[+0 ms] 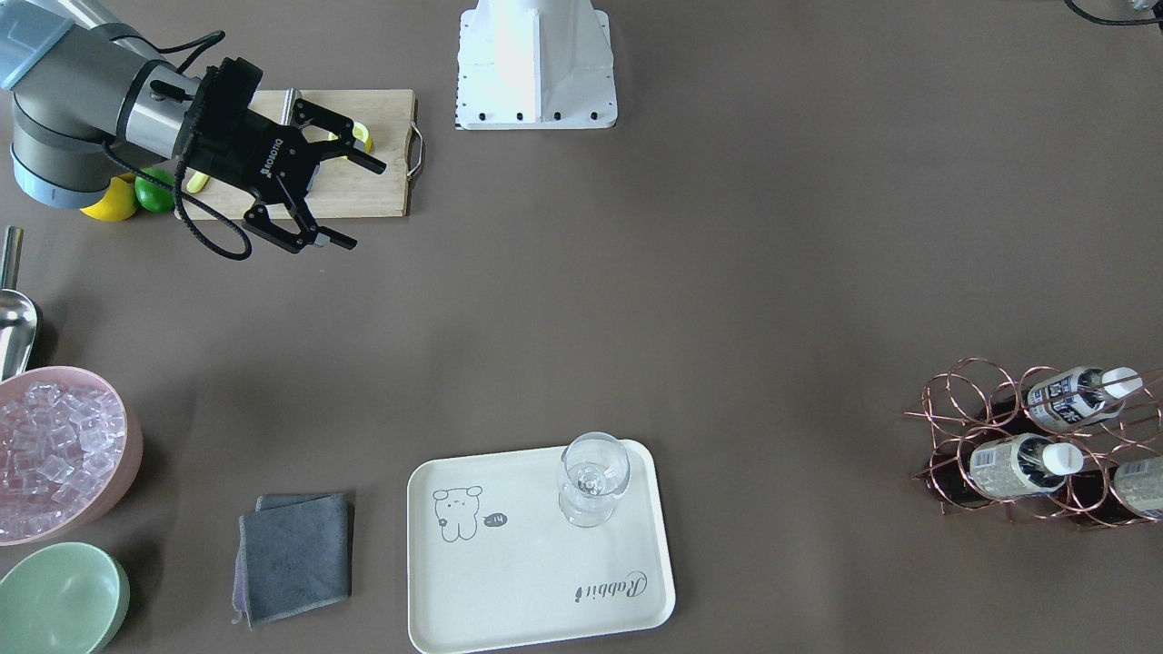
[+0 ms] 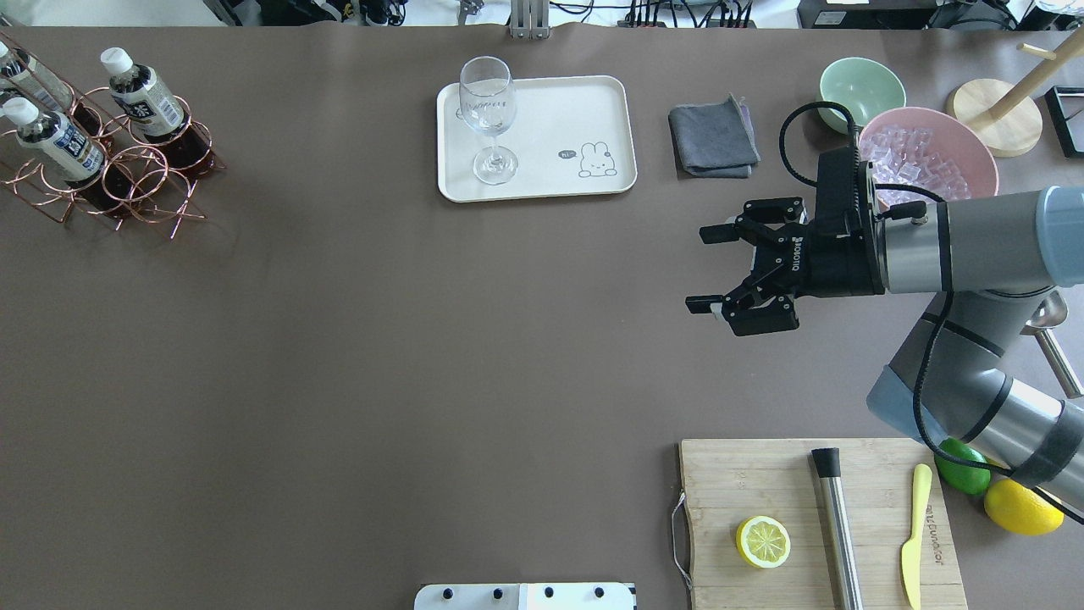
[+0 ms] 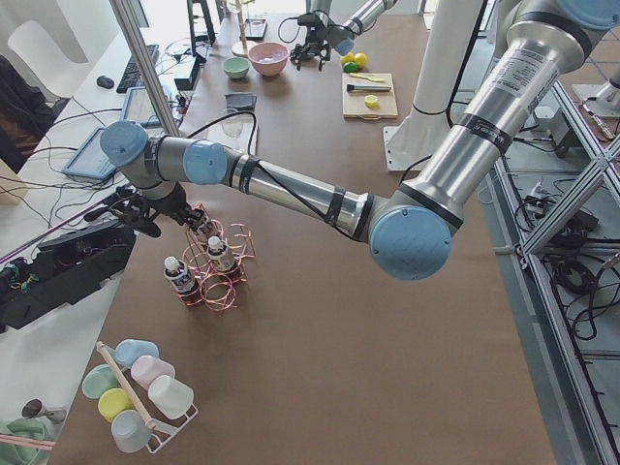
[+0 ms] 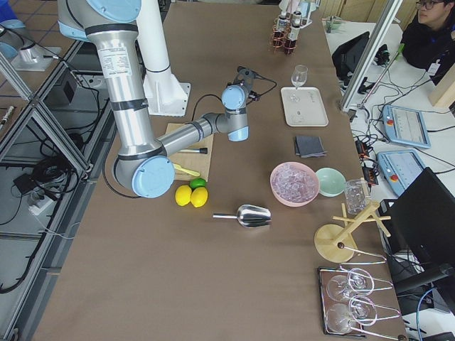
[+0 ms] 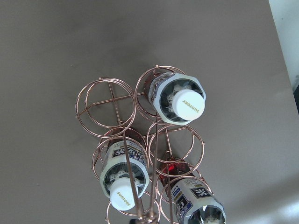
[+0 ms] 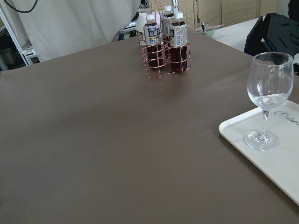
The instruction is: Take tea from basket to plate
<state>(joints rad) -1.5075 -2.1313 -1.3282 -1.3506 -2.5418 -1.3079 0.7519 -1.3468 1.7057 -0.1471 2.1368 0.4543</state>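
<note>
- Meanwhile, before the front-facing camera, three tea bottles (image 1: pixel 1013 465) are sitting in the basket (image 1: pixel 954 400) at the frame's right edge. They are well apart from the plate (image 1: pixel 509 581), which is carrying a wine glass (image 1: pixel 592 477).
- Overhead, the right arm (image 2: pixel 957 241) is reaching in over the brown surface (image 2: pixel 381 356), its jaws spread wide and gripping nothing, between the pink ice bowl (image 2: pixel 982 165) and the cutting board (image 2: pixel 762 474).
- Seen from the table's left end, the left arm (image 3: pixel 281 189) is hovering just over the basket (image 3: pixel 218 281); whether its jaws are released or clenched cannot be told.
- Beneath the left wrist camera, the three white-capped bottles (image 5: pixel 180 100) are standing upright, each in its own ring cell.
- Across from the right wrist camera, the basket (image 6: pixel 163 56) is standing far off, with the glass (image 6: pixel 265 98) resting on the plate's far left corner.
</note>
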